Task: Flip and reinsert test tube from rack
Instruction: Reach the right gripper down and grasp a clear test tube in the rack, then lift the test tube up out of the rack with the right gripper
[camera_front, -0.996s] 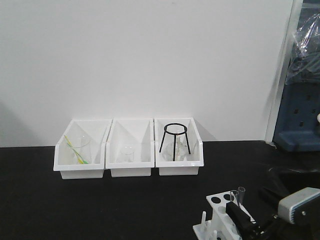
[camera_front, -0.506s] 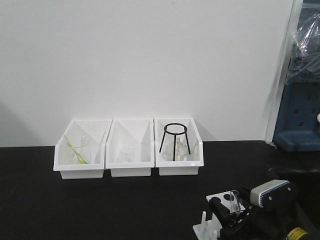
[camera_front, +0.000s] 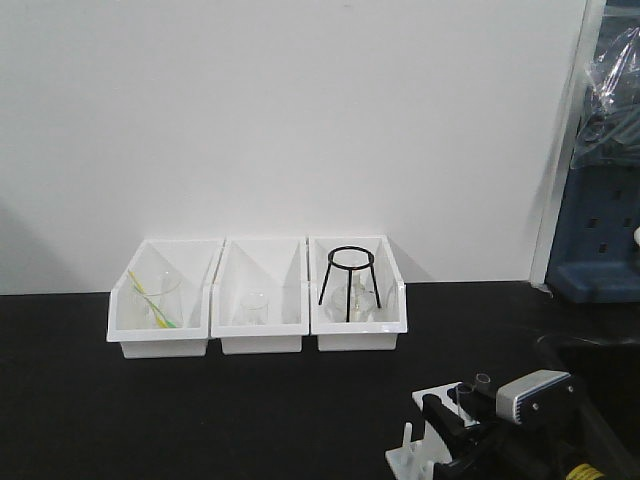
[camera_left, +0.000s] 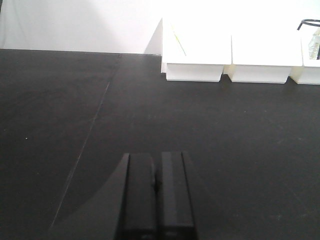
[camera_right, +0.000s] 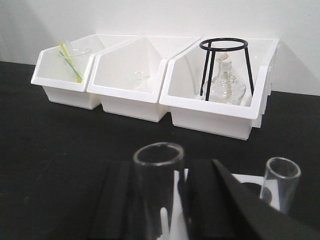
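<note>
Front right corner of the black tabletop (camera_left: 60, 100): rack (camera_front: 404, 458), white, standing close to the front edge, partly hidden by the right gripper (camera_front: 462, 402) low over its top plate.

Between the fingers (camera_right: 117, 200) in the right wrist view: test tube (camera_right: 158, 190), upright, open mouth up, lower end out of sight. Claw drawn narrow about the glass, pads seemingly against it on both sides; read as holding the tube.

Just to the right, apart from the claw: second tube (camera_right: 280, 185), also mouth up, seated in the rack.

Left gripper (camera_left: 156, 195): pressed closed on nothing, hovering above bare tabletop toward the left side, well apart from the rack.

Along the back edge: three white bins (camera_front: 258, 300), the rightmost with a black tripod (camera_front: 350, 282) and a glass flask (camera_right: 226, 86).

Step in hand, as judged: the grip at the rack itself. Cannot tell whether just before withdrawal or at reseating, given the hidden lower end.

Next move, either way: straight travel along the hole's axis, no sideways drift toward the neighbouring tube, firm but gentle pressure on the glass. If lifting, full clearance above the plate before any turning over.
</note>
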